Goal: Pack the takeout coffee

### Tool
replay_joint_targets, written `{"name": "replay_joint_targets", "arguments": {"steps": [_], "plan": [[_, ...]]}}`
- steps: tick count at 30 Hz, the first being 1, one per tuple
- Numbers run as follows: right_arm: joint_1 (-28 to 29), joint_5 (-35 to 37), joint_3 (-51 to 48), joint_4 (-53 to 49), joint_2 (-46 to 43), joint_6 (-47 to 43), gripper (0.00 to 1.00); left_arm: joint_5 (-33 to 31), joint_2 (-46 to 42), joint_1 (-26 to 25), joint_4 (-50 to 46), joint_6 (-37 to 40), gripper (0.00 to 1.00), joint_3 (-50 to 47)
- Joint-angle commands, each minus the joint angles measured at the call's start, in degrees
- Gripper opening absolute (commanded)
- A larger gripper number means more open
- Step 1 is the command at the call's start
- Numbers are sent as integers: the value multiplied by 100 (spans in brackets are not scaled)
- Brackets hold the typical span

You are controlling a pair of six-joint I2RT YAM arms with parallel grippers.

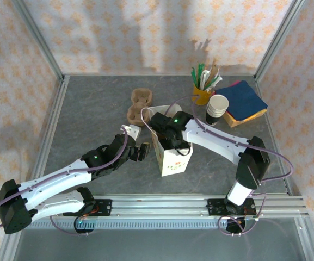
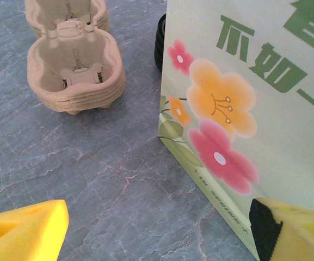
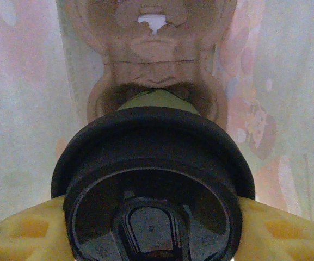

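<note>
My right gripper reaches down into the open paper bag, its yellow fingers clamped on either side of the coffee cup at its black lid. The cup is upright inside the bag, over a brown pulp cup carrier at the bag's bottom; I can't tell if it's seated in it. My left gripper is well above the table at the bag's left side, jaws wide apart, gripping nothing, one finger right at the flower-printed face. A stack of pulp carriers lies behind the bag. Yellow cup of sticks, white cup stack and blue napkins are in the far right corner.
</note>
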Motion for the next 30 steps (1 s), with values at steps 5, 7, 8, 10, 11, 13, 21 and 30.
{"name": "replay_joint_targets", "arguments": {"steps": [5, 7, 8, 10, 11, 13, 21, 30], "plan": [[-34, -73, -102, -7, 249, -102, 53, -76, -135, -40, -70, 3, 89, 7], [-29, -80, -99, -21, 285, -102, 53, -75, -127, -35, -63, 3, 89, 7], [-34, -103, -101, -35, 308, -111, 53, -72, -127, -34, -63, 3, 88, 2], [-35, -84, -83, -75, 361, -125, 53, -62, -127, -34, -54, 3, 88, -2], [-28, -92, -75, -86, 379, -125, 53, -64, -133, -34, -54, 4, 88, -6], [-33, -112, -66, -97, 416, -143, 53, -69, -135, -34, -54, 3, 89, -11], [-48, -137, -110, -58, 463, -169, 53, -63, -144, -38, -45, -6, 89, -20], [-105, -241, -356, 213, 380, -161, 53, -71, -162, -34, -45, -14, 89, -34]]}}
